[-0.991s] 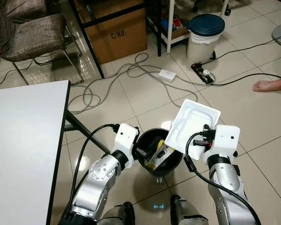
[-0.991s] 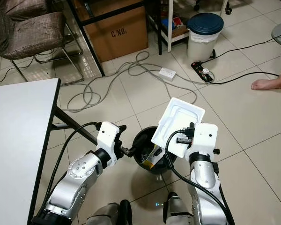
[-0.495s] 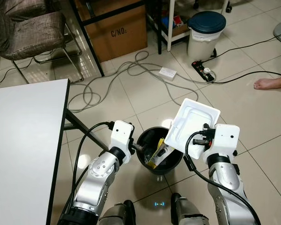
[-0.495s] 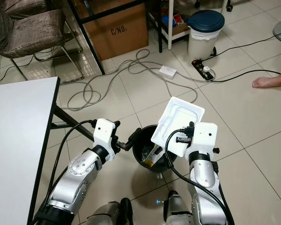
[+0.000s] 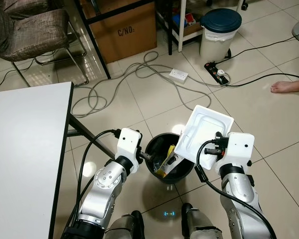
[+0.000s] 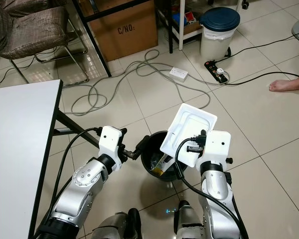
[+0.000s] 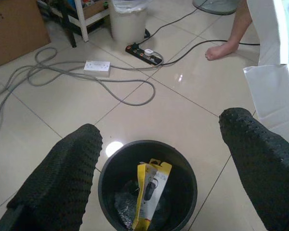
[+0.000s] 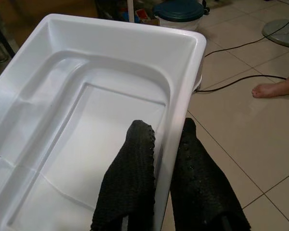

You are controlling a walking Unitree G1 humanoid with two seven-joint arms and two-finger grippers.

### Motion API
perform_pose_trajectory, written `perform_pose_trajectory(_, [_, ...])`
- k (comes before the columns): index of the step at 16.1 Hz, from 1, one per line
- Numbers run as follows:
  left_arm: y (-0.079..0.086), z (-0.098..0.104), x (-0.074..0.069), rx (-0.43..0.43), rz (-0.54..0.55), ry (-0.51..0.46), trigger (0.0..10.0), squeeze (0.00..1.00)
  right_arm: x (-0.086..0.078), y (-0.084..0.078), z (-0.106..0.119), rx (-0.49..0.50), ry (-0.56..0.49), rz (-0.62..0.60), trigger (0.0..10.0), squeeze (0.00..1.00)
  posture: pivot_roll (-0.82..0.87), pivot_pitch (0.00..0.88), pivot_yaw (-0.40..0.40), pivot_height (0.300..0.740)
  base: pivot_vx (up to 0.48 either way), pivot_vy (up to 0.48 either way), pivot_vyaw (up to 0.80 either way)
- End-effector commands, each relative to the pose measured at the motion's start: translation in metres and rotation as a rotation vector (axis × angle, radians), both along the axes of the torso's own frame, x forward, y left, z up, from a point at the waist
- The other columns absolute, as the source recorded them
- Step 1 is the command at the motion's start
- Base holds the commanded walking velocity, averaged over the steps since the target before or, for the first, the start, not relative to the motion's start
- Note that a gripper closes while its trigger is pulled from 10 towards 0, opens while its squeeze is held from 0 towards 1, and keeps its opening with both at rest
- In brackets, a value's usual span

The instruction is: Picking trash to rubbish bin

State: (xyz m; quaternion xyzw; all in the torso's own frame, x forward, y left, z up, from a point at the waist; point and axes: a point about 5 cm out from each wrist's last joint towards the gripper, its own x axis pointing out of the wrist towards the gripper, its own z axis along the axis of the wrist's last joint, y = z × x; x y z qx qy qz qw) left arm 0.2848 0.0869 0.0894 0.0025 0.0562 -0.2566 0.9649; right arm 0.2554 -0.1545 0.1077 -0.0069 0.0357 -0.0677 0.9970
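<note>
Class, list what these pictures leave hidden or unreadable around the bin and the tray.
- Black bin: its right side is covered by the white tray in the eye views.
- Yellow package: print too small to read; its lower end is lost in the dark.
- Person's foot: the rest is cut off by the frame edge.

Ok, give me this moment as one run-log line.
phase: disposal | right gripper: shut on white tray rim, tilted above black bin | left gripper: open beside bin | bin contents: yellow package
</note>
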Motion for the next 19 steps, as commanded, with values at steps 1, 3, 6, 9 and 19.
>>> perform_pose_trajectory(1, [0.0047, -0.0082, -0.0031, 0.019, 0.015, 0.024, 10.0, 0.00, -0.0035, 0.0030, -0.0030, 0.006, 0.018, 0.007, 10.0, 0.00, -0.07, 0.289, 0.129, 0.740, 0.000, 0.000, 0.00])
perform_pose_trajectory(3, [0.0044, -0.0086, -0.0033, 0.019, 0.014, 0.025, 10.0, 0.00, -0.0039, 0.0028, -0.0035, 0.005, 0.020, 0.007, 10.0, 0.00, -0.07, 0.288, 0.130, 0.740, 0.000, 0.000, 0.00])
perform_pose_trajectory(6, [0.0039, -0.0091, -0.0036, 0.019, 0.011, 0.026, 10.0, 0.00, -0.0043, 0.0030, -0.0034, 0.004, 0.019, 0.007, 10.0, 0.00, -0.07, 0.289, 0.130, 0.740, 0.000, 0.000, 0.00])
perform_pose_trajectory(9, [0.0021, -0.0085, -0.0039, 0.014, -0.004, 0.026, 10.0, 0.00, -0.0039, 0.0020, -0.0034, 0.000, 0.019, 0.005, 10.0, 0.00, -0.07, 0.288, 0.131, 0.740, 0.000, 0.000, 0.00])
perform_pose_trajectory(19, [0.0014, -0.0097, -0.0038, 0.009, -0.009, 0.035, 10.0, 0.00, -0.0012, 0.0016, -0.0032, 0.026, 0.020, 0.004, 10.0, 0.00, -0.07, 0.281, 0.131, 0.740, 0.000, 0.000, -0.28])
